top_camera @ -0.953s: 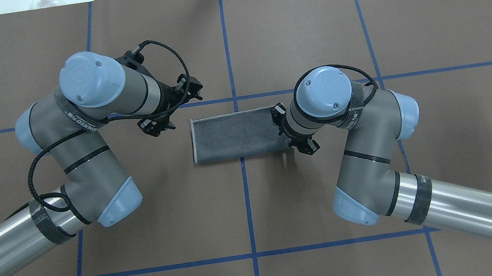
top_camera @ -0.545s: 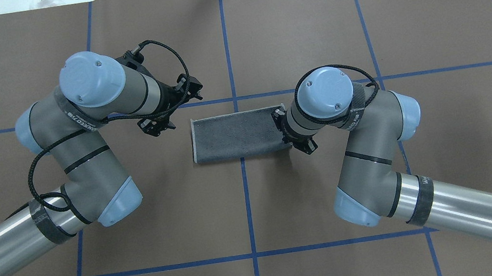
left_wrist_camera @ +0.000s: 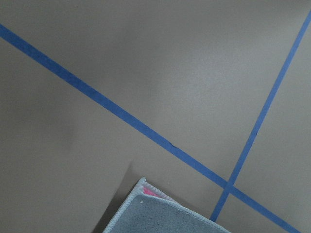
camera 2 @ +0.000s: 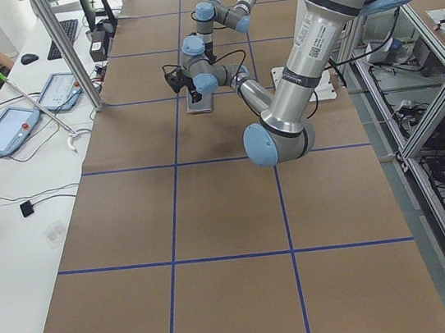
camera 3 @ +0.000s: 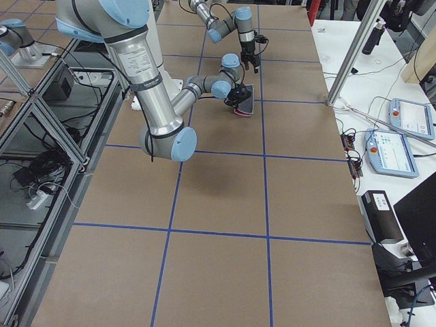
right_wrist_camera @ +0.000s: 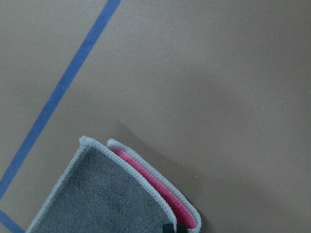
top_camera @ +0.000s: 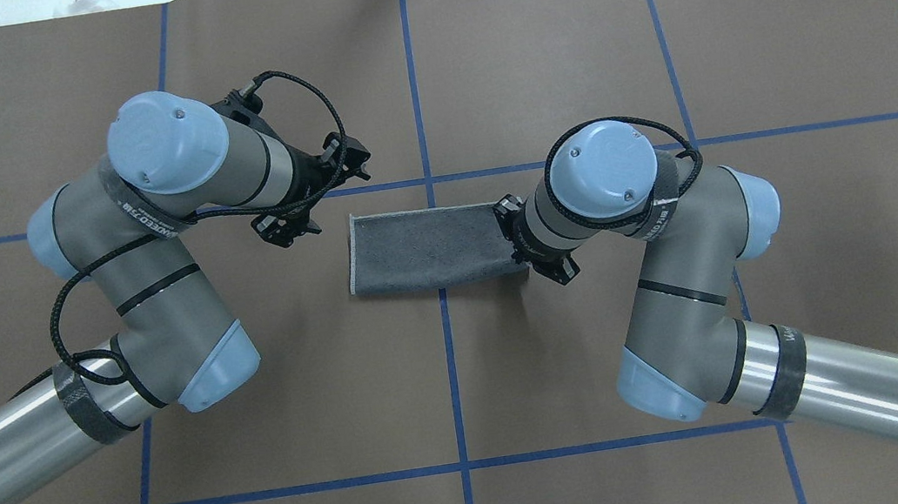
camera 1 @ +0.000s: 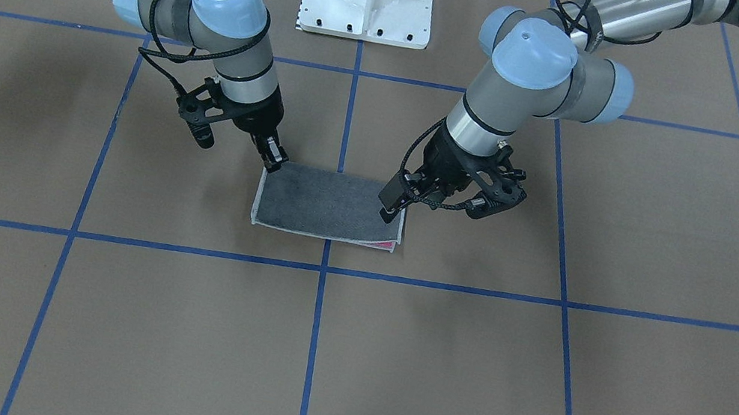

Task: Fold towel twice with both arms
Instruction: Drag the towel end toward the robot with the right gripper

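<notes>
Right gripper (camera 1: 274,159), on the front-facing view's left, has its jaws pinched together on the towel (camera 1: 328,204), at the corner nearest the robot's edge of the tabletop (camera 1: 535,389). The towel lies folded in 2, dark grey up, about the middle of the tabletop, with a sliver of pink at 1 corner toward the operators' edge. The left gripper (camera 1: 393,202) hangs at the towel's other short end; its jaws are wide apart.

From overhead, the towel is a long strip across the centre blue tape line (top_camera: 411,73), narrower at the end under the right arm (top_camera: 680,272) than at the end toward the left arm (top_camera: 152,267).

Both side views show the grippers too small to judge.

The left wrist view has 1 hemmed towel corner at its bottom edge and 2 crossing tape lines.

The right wrist view shows 2 hemmed layers with pink between them, a dark fingertip (right_wrist_camera: 168,227) on them, and a shadow on the tabletop beside them.
</notes>
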You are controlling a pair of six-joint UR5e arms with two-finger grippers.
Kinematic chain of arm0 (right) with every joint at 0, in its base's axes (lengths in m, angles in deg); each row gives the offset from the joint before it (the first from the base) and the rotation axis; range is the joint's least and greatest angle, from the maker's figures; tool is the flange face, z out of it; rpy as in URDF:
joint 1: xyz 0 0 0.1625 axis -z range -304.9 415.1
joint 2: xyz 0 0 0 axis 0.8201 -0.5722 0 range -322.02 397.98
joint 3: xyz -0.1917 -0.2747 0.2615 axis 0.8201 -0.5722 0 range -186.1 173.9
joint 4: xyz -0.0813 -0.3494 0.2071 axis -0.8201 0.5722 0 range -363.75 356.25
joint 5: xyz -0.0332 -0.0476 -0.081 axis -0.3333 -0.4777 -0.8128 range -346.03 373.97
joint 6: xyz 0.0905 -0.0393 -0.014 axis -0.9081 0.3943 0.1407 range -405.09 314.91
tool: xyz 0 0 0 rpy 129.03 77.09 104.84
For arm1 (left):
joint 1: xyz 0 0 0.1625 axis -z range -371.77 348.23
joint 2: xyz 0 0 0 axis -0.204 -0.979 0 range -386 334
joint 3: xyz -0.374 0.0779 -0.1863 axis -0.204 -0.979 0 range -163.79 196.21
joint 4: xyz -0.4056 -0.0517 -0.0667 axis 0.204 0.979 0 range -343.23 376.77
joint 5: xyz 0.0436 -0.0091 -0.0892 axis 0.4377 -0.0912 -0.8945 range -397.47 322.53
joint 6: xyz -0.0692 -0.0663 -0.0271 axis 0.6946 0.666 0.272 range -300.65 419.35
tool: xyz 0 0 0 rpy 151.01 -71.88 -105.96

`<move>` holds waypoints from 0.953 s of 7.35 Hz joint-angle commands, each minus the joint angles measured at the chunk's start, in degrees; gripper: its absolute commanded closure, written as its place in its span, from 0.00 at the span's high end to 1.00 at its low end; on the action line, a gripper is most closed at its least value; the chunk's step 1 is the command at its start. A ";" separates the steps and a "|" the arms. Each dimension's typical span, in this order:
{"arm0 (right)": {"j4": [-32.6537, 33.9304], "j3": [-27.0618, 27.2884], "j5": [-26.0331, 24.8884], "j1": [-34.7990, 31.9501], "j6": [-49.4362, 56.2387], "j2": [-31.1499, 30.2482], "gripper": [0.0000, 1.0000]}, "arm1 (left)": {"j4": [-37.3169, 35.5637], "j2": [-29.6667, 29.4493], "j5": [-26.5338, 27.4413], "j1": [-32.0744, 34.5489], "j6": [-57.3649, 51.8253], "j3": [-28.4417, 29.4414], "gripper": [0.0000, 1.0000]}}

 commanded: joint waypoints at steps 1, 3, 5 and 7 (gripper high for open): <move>0.01 4.20 -0.53 1.35 -4.30 -1.46 0.00 | 0.00 -0.02 -0.07 0.42 0.01 -0.31 0.98; 0.18 5.97 -0.71 4.41 -9.32 -2.25 0.00 | -0.09 -0.02 -0.24 1.56 0.01 -1.45 0.98; 0.71 9.05 -0.70 9.50 -12.67 -2.96 0.00 | -0.09 0.16 -3.30 3.14 0.10 -1.81 0.98; 0.71 9.23 -0.53 12.42 -13.21 -2.79 0.00 | -0.09 0.24 -3.41 3.41 0.10 -1.63 0.98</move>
